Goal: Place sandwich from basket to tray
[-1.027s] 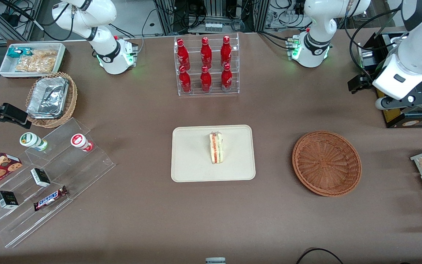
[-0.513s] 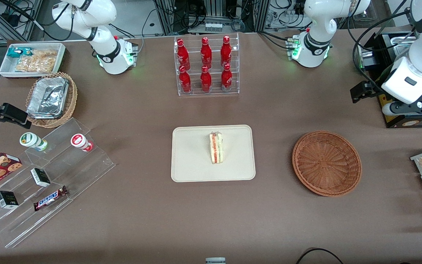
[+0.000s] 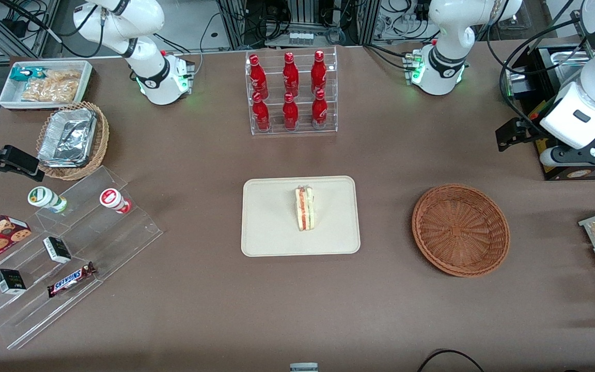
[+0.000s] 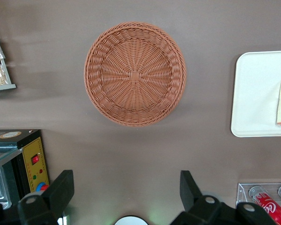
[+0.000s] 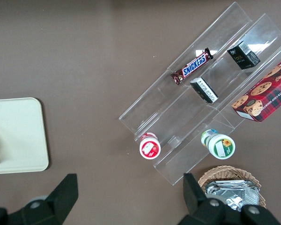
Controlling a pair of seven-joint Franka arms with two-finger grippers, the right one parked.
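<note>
The sandwich lies on the tray at frame centre. The tool hangs near the right edge of the front view, apparently well above the bench, fingers spread wide, holding nothing. The basket lies between tool and tray.

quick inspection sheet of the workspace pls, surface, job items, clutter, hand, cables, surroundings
surface: brown table, no spills seen
sandwich: lies on the tray, near its middle
tray: flat at the table's centre, holds only the sandwich
basket: empty, beside the tray toward the working arm's end
clutter: red bottles in a clear rack; snickers bar and small boxes on acrylic steps; foil trays in a lighter basket
hand: open, empty, raised above the table, off the basket
cables: black loop at the table edge nearest the front camera
surroundings: black box with a red switch beside the hand
</note>
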